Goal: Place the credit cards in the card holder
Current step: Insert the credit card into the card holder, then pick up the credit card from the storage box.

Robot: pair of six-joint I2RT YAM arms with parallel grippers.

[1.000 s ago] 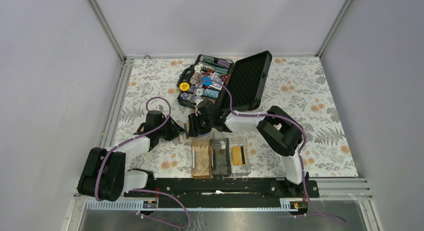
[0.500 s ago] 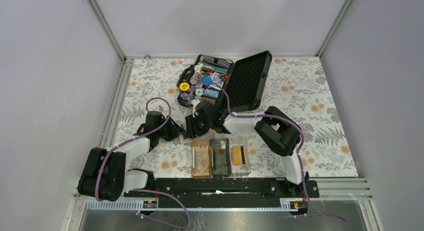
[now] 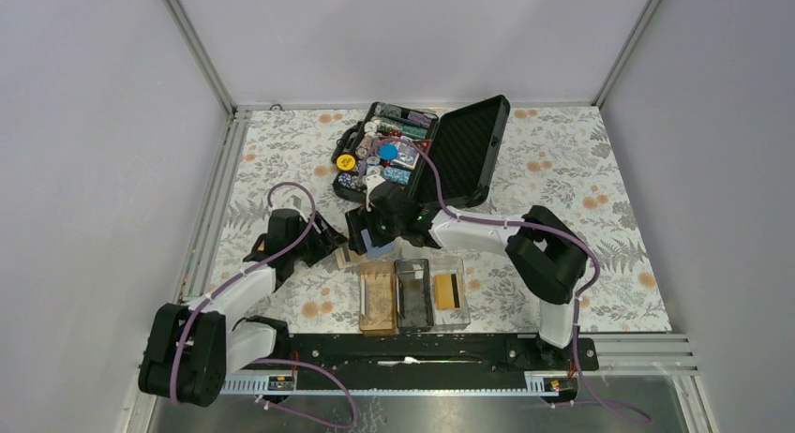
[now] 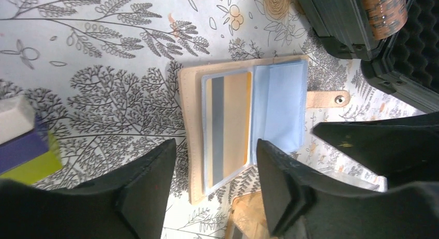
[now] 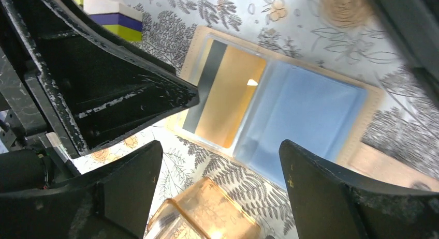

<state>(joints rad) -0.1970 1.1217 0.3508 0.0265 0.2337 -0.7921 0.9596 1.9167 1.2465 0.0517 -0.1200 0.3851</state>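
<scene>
An open tan wallet (image 4: 191, 130) lies on the flowered table between both grippers. One gold-orange credit card (image 4: 230, 122) with a dark stripe sits in its clear sleeve, also in the right wrist view (image 5: 228, 96). A second credit card (image 3: 447, 291) lies in the clear right compartment of the card holder (image 3: 413, 306). My left gripper (image 4: 215, 184) is open and empty, hovering over the wallet's near edge. My right gripper (image 5: 222, 192) is open and empty above the wallet and the card holder's brown corner (image 5: 207, 213).
The open black chip case (image 3: 469, 152), full of chips, stands just behind the wallet. A purple and green block (image 4: 26, 153) lies to the left. The two grippers are close together; the left gripper's finger (image 5: 114, 89) shows in the right wrist view. Metal rails edge the table.
The right arm has stretched out, its elbow swinging right, with the gripper staying over the wallet. The left gripper has hardly moved. Both have opened wider.
</scene>
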